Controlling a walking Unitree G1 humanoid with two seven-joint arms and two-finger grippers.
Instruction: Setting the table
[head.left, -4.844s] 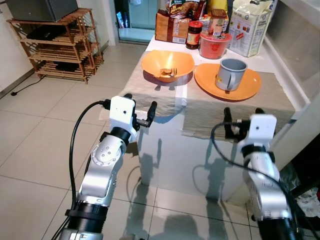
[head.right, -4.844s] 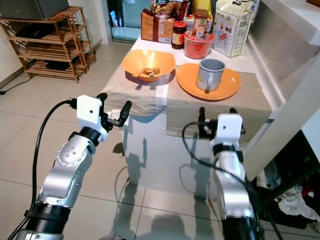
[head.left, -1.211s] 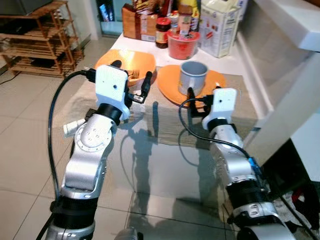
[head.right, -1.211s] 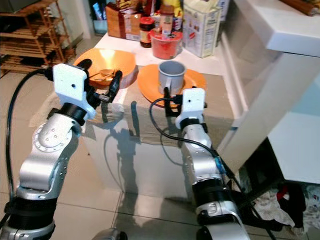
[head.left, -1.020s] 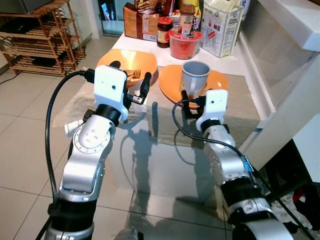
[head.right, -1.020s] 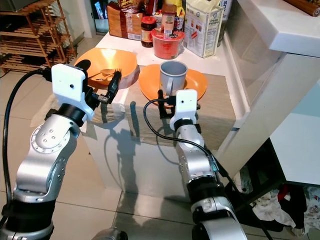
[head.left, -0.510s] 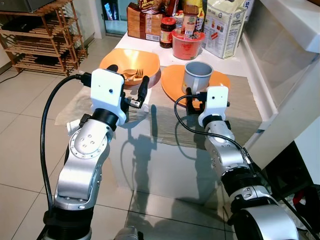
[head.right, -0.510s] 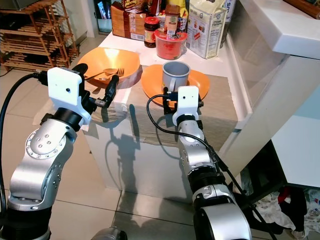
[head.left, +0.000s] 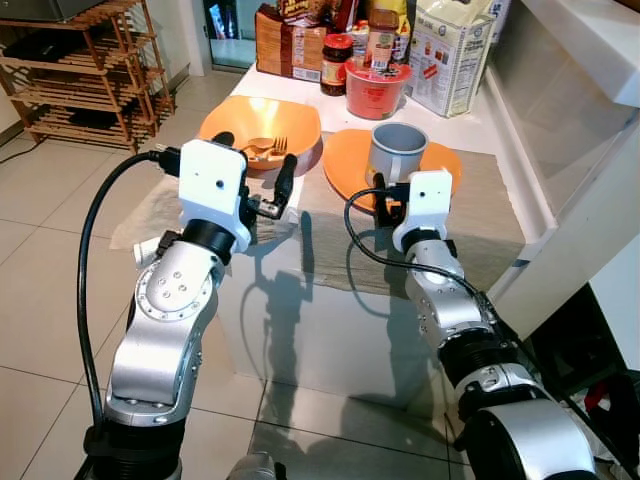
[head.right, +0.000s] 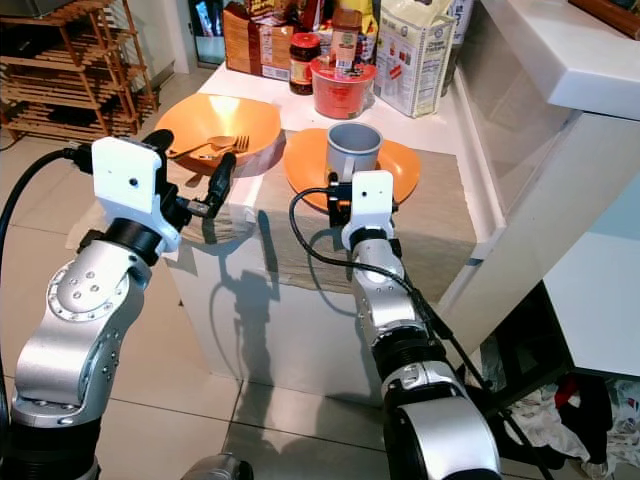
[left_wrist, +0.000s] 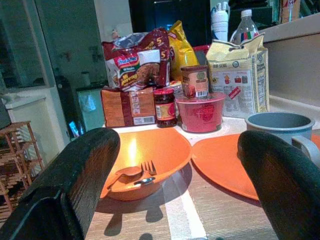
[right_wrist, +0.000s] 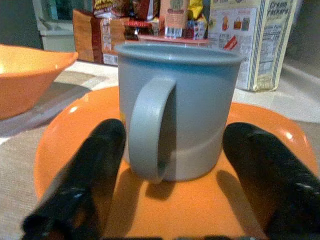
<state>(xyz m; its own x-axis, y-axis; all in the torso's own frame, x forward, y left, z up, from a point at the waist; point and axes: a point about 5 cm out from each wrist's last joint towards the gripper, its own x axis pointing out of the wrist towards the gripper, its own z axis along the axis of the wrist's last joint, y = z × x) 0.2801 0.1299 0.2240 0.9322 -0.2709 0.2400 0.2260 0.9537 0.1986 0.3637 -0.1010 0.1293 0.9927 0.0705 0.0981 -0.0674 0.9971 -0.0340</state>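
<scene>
Barely begun, the table-setting is caught at its first grasp: the right gripper (right_wrist: 170, 175) is held low over the orange plate (right_wrist: 75, 130), its two black fingers (right_wrist: 97, 160) spread wide, with the grey mug (right_wrist: 175, 110) standing upright between and just beyond them. Nothing is gripped; the mug's handle is turned straight toward the wrist, and no contact between the fingers and the mug's wall can be made out.

To the left of this gripper, the left gripper (head.left: 255, 170) is raised above the near edge of the beige table runner (head.left: 470, 230), its fingers likewise parted and empty. Just ahead of it sits the orange bowl (head.left: 240, 115) with a spoon (left_wrist: 122, 173) and a fork (left_wrist: 147, 170) lying inside (both wooden-looking, touching each other). Farther beyond both grippers, at the far end of the table (head.right: 440, 115), a red tub (head.left: 376, 85), a jar (head.left: 337, 62) and several food packets (head.left: 285, 35) are crowded together.

As judged from the layout, little is done: mug and plate are stacked, cutlery is left in the bowl, and no place setting is laid out. The mug appears to be the first item to be lifted off; the spoon, fork, bowl and plate are left to be arranged.
</scene>
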